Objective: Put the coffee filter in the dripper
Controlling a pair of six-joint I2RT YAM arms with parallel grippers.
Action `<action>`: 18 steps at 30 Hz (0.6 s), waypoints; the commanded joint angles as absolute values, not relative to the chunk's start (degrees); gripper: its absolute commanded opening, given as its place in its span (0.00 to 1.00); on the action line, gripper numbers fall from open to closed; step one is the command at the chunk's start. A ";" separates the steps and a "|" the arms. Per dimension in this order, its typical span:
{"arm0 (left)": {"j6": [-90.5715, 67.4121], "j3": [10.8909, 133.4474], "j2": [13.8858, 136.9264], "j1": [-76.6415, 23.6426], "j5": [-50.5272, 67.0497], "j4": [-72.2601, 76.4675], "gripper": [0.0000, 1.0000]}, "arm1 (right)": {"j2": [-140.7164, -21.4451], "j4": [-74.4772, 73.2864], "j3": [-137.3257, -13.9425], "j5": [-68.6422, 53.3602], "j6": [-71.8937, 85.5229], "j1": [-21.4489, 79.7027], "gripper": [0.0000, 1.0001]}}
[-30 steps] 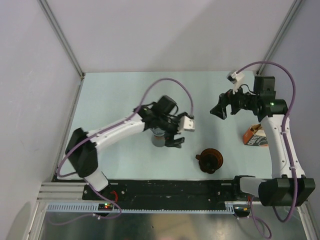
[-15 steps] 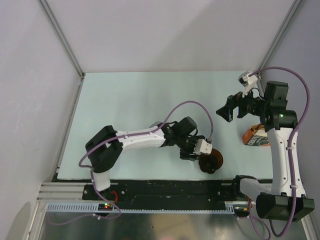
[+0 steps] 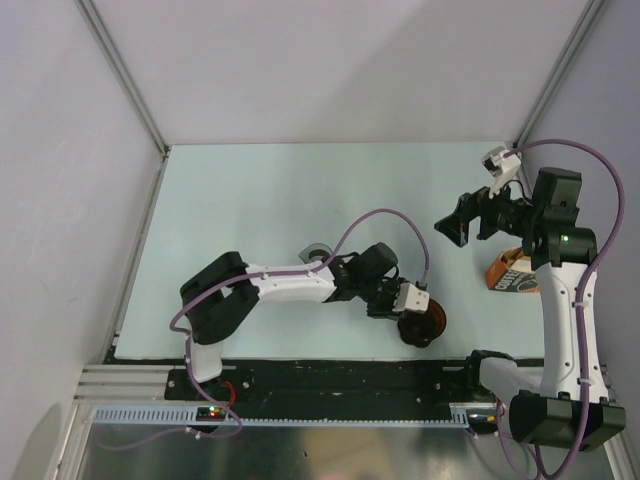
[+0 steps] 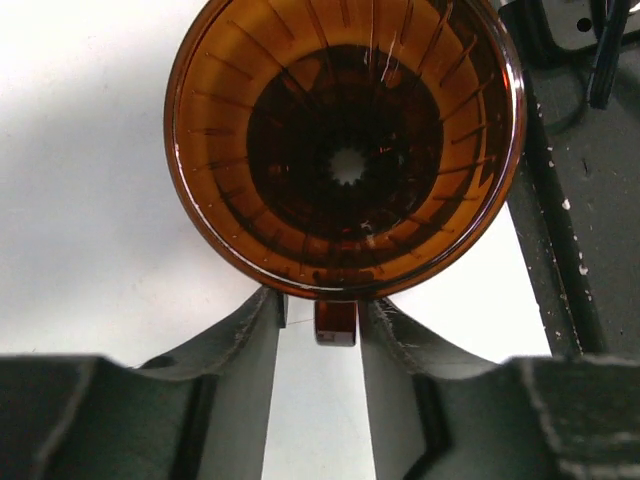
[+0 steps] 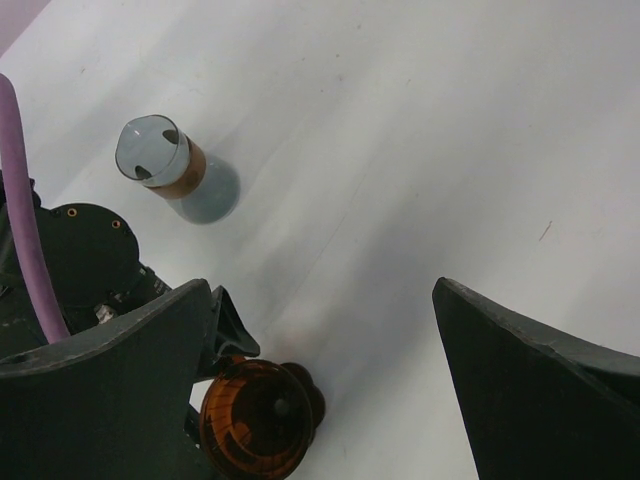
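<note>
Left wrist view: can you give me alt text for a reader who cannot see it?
An amber-brown ribbed dripper, seen from above on a white table, with no coffee filter inside. The left gripper shows at the bottom edge, its dark fingers either side of the dripper's small handle, a gap visible on one side.
</note>
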State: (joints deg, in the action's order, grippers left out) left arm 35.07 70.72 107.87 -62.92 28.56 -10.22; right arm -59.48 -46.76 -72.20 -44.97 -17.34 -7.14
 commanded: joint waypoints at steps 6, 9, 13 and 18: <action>33.27 67.15 104.35 -63.94 27.06 -2.92 0.13 | -59.92 -44.07 -72.25 -45.62 -16.17 -7.62 0.99; 31.70 66.12 100.23 -63.12 26.81 -2.90 0.02 | -60.29 -42.74 -72.27 -45.88 -15.13 -7.64 0.99; 27.26 66.32 93.26 -59.74 28.39 -5.15 0.00 | -60.72 -39.61 -72.25 -46.40 -12.98 -7.65 0.99; 24.13 69.18 84.50 -52.84 30.54 -12.83 0.00 | -62.93 -35.92 -72.34 -48.27 -9.32 -7.65 1.00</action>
